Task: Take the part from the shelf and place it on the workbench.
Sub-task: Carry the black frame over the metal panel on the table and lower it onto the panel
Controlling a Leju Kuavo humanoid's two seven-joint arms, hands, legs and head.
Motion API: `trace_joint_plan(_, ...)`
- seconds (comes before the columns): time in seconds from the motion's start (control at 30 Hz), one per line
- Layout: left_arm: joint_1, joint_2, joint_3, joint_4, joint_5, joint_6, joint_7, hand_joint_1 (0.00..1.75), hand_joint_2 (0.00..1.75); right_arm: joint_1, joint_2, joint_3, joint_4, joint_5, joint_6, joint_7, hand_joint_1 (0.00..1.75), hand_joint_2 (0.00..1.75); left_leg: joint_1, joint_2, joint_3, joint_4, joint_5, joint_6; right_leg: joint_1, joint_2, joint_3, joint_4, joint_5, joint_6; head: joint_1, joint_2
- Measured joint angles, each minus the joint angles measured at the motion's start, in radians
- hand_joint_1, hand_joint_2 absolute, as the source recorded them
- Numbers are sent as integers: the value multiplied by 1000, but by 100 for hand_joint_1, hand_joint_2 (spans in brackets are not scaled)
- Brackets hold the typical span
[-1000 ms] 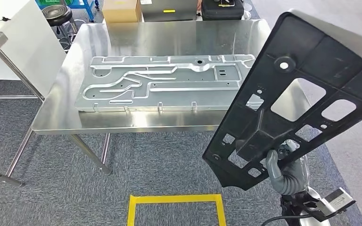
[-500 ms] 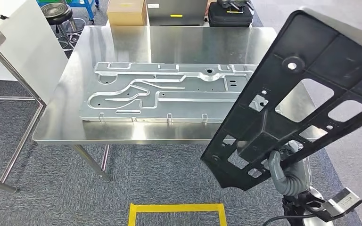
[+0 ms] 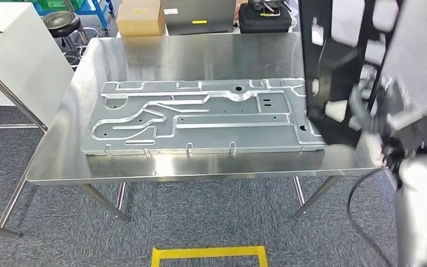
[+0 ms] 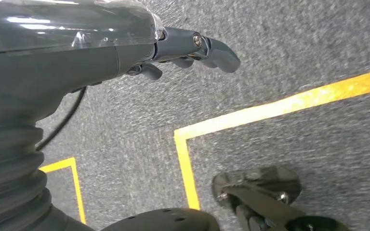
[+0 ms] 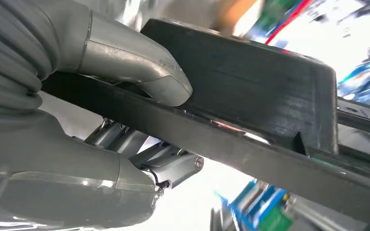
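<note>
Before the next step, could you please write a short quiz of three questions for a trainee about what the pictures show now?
1. True or false: the right hand holds the black part.
2. Multiple choice: what lies on the workbench? A) a red toolbox B) a large silver metal panel C) a stack of plates
3. Fill in: in the left wrist view, the left hand hangs over grey carpet marked with ____ tape.

Key: 1 true: the right wrist view shows its thumb pressed on the part. 2 B. 3 yellow.
</note>
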Motion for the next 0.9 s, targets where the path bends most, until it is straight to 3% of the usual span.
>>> trace_joint_plan(0.03, -4, 0, 0, 0, 2, 1, 5, 0, 175, -78, -18, 33, 59, 52, -15, 13, 175, 175, 1, 0, -10, -1, 17, 0, 0, -1, 1, 1, -1, 0, 0, 0)
trace_joint_plan(0.07, -6, 0, 0, 0, 4, 2, 11, 0, 175, -154, -31, 72, 116, 110, -32, 26, 175, 175, 1, 1, -1, -41, 54, 0, 1, -1, 2, 3, -2, 2, 0, 0)
trace_joint_plan(0.13, -8, 0, -1, 0, 0, 4, 21, 0, 175, -293, -47, 162, 229, 234, -77, 49, 175, 175, 0, 2, 43, -178, 142, 8, 2, -1, 6, 5, -5, 6, 0, 0)
trace_joint_plan(0.2, -10, 1, -3, 0, -10, 5, 29, 0, 175, -409, -53, 260, 335, 387, -153, 77, 175, 175, -5, 4, 67, -268, 179, 20, 3, -2, 3, 5, -4, 15, 0, 0)
trace_joint_plan(0.33, -16, 0, -12, 0, -18, 4, 37, 0, 175, -546, -39, 458, 533, 654, -307, 130, 175, 175, -2, 0, 72, -292, 197, 43, 5, -8, -6, 13, -10, 36, 0, 0)
trace_joint_plan(0.4, -19, -2, -16, 0, -17, 4, 36, 0, 175, -576, -8, 534, 634, 732, -360, 157, 175, 175, 2, -1, 77, -302, 203, 50, 1, -8, -43, 91, -52, 46, 0, 0)
trace_joint_plan(0.47, -21, -3, -20, 0, -17, 5, 33, 0, 175, -582, 35, 595, 730, 784, -401, 180, 175, 175, 2, 0, 78, -303, 203, 51, -1, -7, -112, 223, -104, 54, 0, 0)
trace_joint_plan(0.5, -20, -3, -21, 0, -19, 5, 31, 0, 175, -578, 57, 622, 773, 802, -416, 187, 175, 175, 2, 0, 79, -302, 201, 52, -2, -7, -138, 267, -112, 57, 0, 0)
trace_joint_plan(0.53, -20, -3, -23, 0, -21, 6, 30, 0, 175, -572, 78, 645, 813, 816, -428, 193, 175, 175, 2, -1, 80, -302, 200, 51, -3, -7, -149, 277, -101, 57, 0, 0)
trace_joint_plan(0.57, -19, -3, -25, 0, -24, 7, 27, 0, 175, -564, 98, 664, 847, 827, -439, 197, 175, 175, 2, -2, 83, -301, 197, 50, -3, -8, -138, 244, -71, 57, 0, 0)
trace_joint_plan(0.63, -18, -4, -27, 0, -27, 10, 22, 0, 175, -552, 134, 690, 900, 845, -460, 207, 175, 175, 2, -5, 89, -298, 189, 45, -3, -7, -76, 108, 3, 50, 0, 0)
trace_joint_plan(0.67, -18, -4, -27, 0, -27, 12, 18, 0, 175, -548, 150, 699, 922, 851, -469, 212, 175, 175, 0, -7, 89, -295, 185, 41, 0, -6, -49, 48, 24, 44, 0, 0)
trace_joint_plan(0.73, -16, -5, -27, 0, -27, 16, 11, 0, 175, -539, 179, 713, 960, 861, -481, 220, 175, 175, -1, -9, 86, -295, 181, 32, 7, -5, -29, 1, 26, 33, 0, 0)
trace_joint_plan(0.8, -13, -4, -27, 0, -26, 18, 6, 0, 175, -529, 203, 724, 986, 868, -484, 225, 87, 87, -1, -9, 87, -296, 175, 22, 7, -5, -26, -6, 24, 21, 0, 0)
trace_joint_plan(0.87, -12, -3, -27, 0, -25, 19, -1, 0, 175, -521, 223, 730, 1004, 872, -484, 225, 0, 0, -1, -7, 77, -264, 150, 12, 1, -6, -16, -13, 22, 9, 0, 0)
trace_joint_plan(0.9, -12, -2, -27, 0, -25, 20, -5, 0, 175, -519, 232, 732, 1012, 874, -483, 225, 0, 0, -1, -5, 55, -215, 124, 7, -2, -6, -11, -17, 21, 3, 0, 0)
